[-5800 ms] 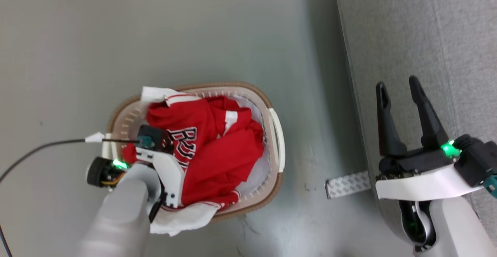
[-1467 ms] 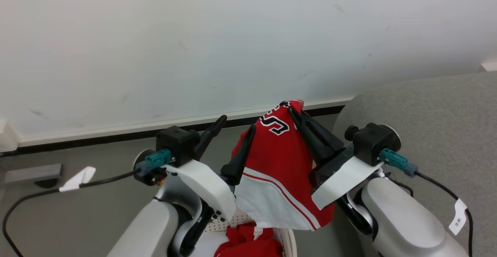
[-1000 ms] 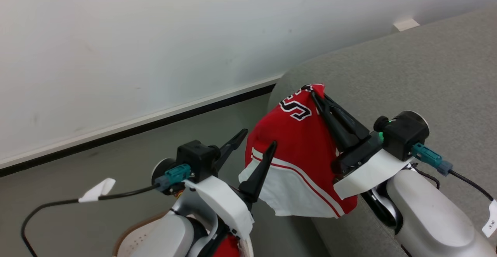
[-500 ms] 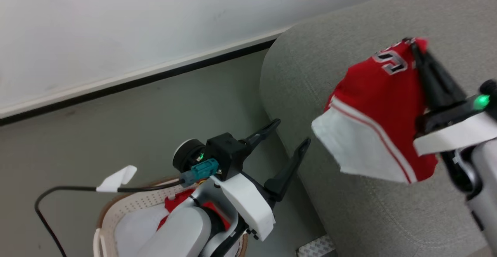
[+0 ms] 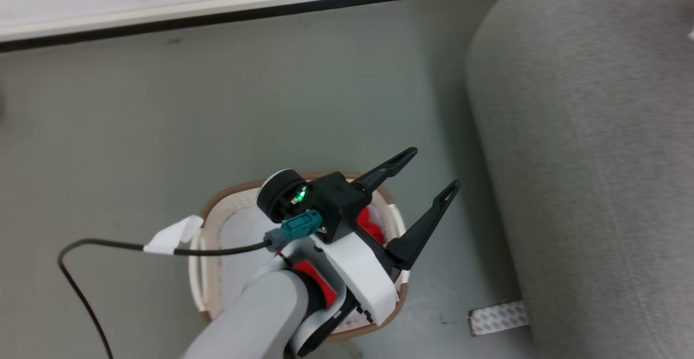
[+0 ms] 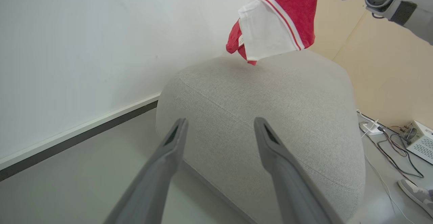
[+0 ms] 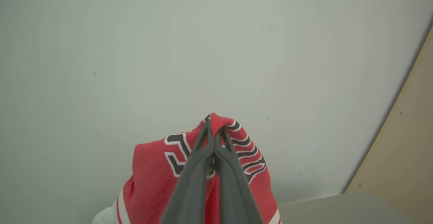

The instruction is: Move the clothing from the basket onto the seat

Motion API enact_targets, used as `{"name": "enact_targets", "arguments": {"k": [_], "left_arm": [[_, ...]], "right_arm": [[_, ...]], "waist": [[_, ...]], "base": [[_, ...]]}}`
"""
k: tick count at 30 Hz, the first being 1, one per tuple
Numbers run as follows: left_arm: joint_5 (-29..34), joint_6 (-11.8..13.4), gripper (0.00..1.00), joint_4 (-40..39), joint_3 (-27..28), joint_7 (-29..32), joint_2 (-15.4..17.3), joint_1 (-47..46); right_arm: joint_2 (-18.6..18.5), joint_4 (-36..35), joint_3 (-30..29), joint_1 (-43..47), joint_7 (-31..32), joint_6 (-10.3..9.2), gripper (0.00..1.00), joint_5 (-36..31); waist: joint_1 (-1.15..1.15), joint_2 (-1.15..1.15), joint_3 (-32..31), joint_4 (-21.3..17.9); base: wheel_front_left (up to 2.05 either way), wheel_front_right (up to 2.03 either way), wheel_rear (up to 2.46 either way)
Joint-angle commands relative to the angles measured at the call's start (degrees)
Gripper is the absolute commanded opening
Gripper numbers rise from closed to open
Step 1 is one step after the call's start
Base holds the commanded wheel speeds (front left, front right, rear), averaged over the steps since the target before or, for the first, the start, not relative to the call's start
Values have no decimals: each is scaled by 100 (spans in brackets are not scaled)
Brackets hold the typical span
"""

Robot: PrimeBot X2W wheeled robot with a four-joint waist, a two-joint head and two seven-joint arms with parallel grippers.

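The right gripper point(image 7: 214, 129) is pinched tight on the jersey point(image 7: 152, 176). Its two dark fingers press together with a fold of red cloth caught between the tips, and the rest of the garment drapes down on both sides. The cloth is soft and matte, red with white-edged black lettering near the pinch and a broad white band edged with thin stripes at the hem.

In the left wrist view the jersey point(image 6: 291, 7) hangs over the far part of the seat point(image 6: 270, 122), its lowest fold close to the cushion; whether it touches I cannot tell. The seat is a big rounded block of grey woven fabric with a stitched seam.

The left gripper point(image 5: 436, 167) is spread wide and holds nothing, above the right side of the basket point(image 5: 216, 205) and near the seat's left flank. The basket, cream plastic under a brown rim, stands on the smooth grey floor point(image 5: 217, 104) and holds a plainer red piece point(image 5: 371, 223).
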Motion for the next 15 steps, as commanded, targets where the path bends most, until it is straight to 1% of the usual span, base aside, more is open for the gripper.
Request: {"name": "enact_targets", "arguments": {"k": [1, 3, 6, 9, 11, 12, 13, 15], "left_arm": [[-6, -24, 100, 19, -11, -65, -16, -59], [-55, -18, 100, 85, 6, -142, -18, -25], [-121, 29, 100, 145, 49, -224, -10, 89], [-214, 61, 100, 196, 123, -309, 19, 224], [-275, 85, 100, 224, 158, -361, 64, 302], [-304, 109, 100, 242, 176, -387, 85, 353], [-321, 118, 100, 249, 188, -403, 97, 398], [-335, 169, 100, 270, 229, -444, 148, 493]], "right_arm": [[-44, 174, -105, -32, 9, -14, 0, -110], [-3, 575, -425, -27, -28, -14, 0, -407], [90, 1218, -1073, 203, -129, -14, 0, -874], [306, 1827, -1625, 563, -195, -14, 0, -1300], [427, 2100, -2020, 780, -278, -14, 38, -1521], [532, 2210, -2184, 907, -325, -14, 73, -1625], [658, 2277, -2295, 1024, -359, -14, 100, -1710], [877, 2304, -2476, 1256, -422, -14, 100, -1913]], "waist": [[-1, 0, 201, 347], [-1, 0, 180, 439], [-1, 0, 136, 547], [-1, 0, 67, 587], [-1, 0, 2, 572], [-1, 0, -43, 553], [-1, 0, -88, 530], [-1, 0, -192, 453]], "base": [[0, 0, 0], [0, 0, 0], [0, 0, 0], [0, 0, 0], [0, 0, 0], [0, 0, 0], [0, 0, 0], [0, 0, 0]]}}
